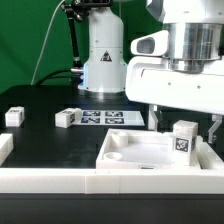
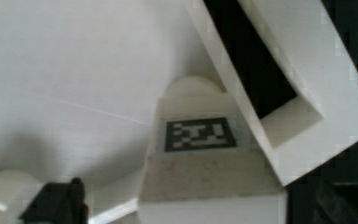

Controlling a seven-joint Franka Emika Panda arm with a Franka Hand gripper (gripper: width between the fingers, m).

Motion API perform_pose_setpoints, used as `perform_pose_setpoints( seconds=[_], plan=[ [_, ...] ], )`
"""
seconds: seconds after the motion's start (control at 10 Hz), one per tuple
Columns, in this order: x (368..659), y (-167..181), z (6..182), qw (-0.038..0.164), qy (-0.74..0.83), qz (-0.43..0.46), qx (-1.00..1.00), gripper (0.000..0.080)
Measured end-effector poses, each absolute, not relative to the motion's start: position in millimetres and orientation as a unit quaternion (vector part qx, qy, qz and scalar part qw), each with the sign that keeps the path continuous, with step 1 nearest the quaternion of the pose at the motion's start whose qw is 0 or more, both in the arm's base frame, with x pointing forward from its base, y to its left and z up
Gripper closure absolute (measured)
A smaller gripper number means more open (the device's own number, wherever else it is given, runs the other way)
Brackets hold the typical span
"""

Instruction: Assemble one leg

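Note:
A leg [image 1: 183,138], a small white block with a black-and-white tag, stands upright on the large flat white panel [image 1: 140,152] near the corner at the exterior view's right. My gripper [image 1: 185,124] hangs over it, open, with one finger on each side and a gap to the leg on both. In the wrist view the leg [image 2: 202,150] shows its tag and the panel [image 2: 69,80] lies behind it. Two dark fingertips show, one on each side of the leg. Two more legs [image 1: 14,116] [image 1: 67,118] lie loose on the black table at the exterior view's left.
A white fence wall [image 1: 60,181] runs along the front of the table and around the panel; it also shows in the wrist view [image 2: 293,110]. The marker board [image 1: 115,118] lies flat behind the panel. The robot's white base [image 1: 104,55] stands at the back.

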State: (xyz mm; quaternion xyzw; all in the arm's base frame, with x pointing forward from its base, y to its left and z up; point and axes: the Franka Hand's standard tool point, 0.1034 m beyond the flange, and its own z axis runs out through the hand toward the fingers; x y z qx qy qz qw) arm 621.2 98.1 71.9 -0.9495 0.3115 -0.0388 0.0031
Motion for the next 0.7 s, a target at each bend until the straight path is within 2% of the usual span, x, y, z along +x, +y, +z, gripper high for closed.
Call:
perform_pose_setpoints(
  seconds=[0.7],
  plan=[
    [621.1,98.0,71.8,0.003,0.311,-0.039,-0.949,0.0150]
  ],
)
